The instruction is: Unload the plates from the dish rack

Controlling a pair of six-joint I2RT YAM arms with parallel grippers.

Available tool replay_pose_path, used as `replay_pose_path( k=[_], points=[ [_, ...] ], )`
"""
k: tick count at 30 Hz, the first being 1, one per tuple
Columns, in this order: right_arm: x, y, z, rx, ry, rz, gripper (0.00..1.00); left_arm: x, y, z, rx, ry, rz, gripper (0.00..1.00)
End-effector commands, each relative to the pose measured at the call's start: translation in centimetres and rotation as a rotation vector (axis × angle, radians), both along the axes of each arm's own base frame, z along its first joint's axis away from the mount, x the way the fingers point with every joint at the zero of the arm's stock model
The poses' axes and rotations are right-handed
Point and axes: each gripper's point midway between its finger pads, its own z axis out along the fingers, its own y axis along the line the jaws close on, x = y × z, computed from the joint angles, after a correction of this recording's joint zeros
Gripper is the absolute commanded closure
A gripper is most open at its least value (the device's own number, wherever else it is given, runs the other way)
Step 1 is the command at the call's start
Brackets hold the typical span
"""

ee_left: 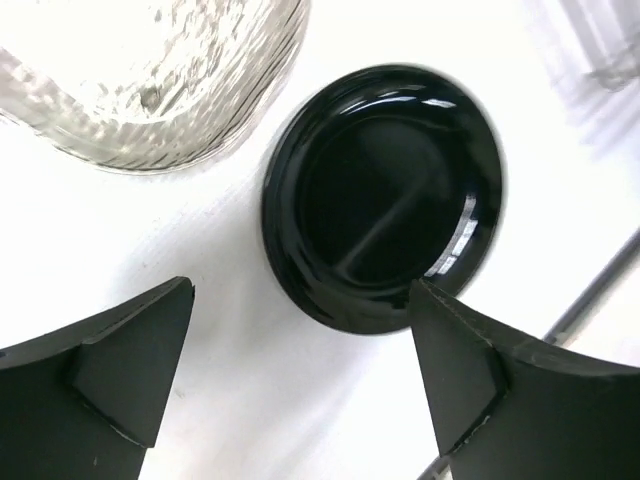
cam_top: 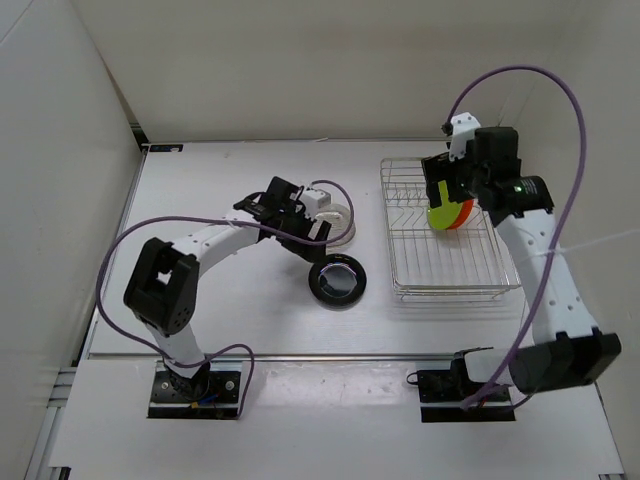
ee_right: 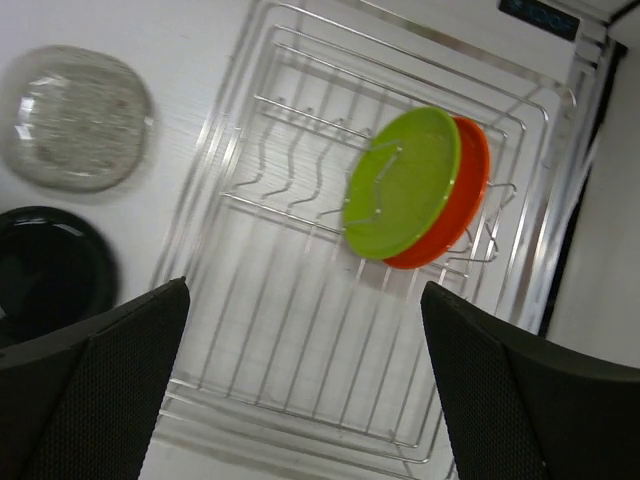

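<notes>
Right gripper [ee_right: 302, 288], jaws wide apart and empty, hovers over the dish rack [ee_right: 225, 200], where lime green plate [ee_right: 402, 182] and orange plate [ee_right: 478, 180] stand on edge, touching. Probably light, stiff, slick: pinch the green rim's top. Left gripper [ee_left: 300, 287], also spread, hangs above the black plate [ee_left: 385, 195] and clear plate [ee_left: 150, 70] on the desk [ee_left: 230, 400].

A white tabletop [cam_top: 250, 330] fills the view under even light, with only soft shadows. A plain white back wall [cam_top: 300, 60] rises at 12 o'clock. A white left panel [cam_top: 50, 200] stands at 9 o'clock and a right panel [cam_top: 610, 110] at 3. A seam [cam_top: 330, 355] crosses the tabletop toward 6 o'clock. A small black bracket [cam_top: 165, 148] sits in the 11 o'clock corner.
</notes>
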Motion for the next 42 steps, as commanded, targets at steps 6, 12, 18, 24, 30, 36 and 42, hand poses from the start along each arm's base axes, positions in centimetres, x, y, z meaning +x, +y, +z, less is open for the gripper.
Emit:
replay_pose_path(
  k=[6,12,18,24,30,36,42],
  points=[
    [6.6,-4.4,-4.1,-0.227,0.06,-0.216,0.19,0.8,0.4,9.2,-0.076,-0.228,-0.02,0.0],
    [10.3,-5.3,-6.9,-0.323,0.116,-0.255,0.3,3.3,3.6,12.7,-0.096,-0.292,0.089,0.0],
    [12.3,-6.8,-9.3,-0.346,0.163,-0.295,0.3,3.4,5.6,13.8,-0.088,-0.347,0.146,0.0],
    [12.8,-9.3,-10.9,-0.335,0.208,-0.347,0.3,3.5,6.4,13.9,-0.091,-0.358,0.166,0.0],
    [12.7,-8.8,-11.4,-0.31,0.219,-0.329,0.35,3.8,6.5,14.8,-0.107,-0.367,0.176,0.0],
    [12.7,-8.8,-11.4,-0.303,0.219,-0.335,0.35,3.9,6.4,14.9,-0.112,-0.375,0.176,0.0],
    [12.6,-8.3,-11.8,-0.306,0.226,-0.325,0.35,3.8,6.5,14.5,-0.107,-0.367,0.175,0.0]
  ],
)
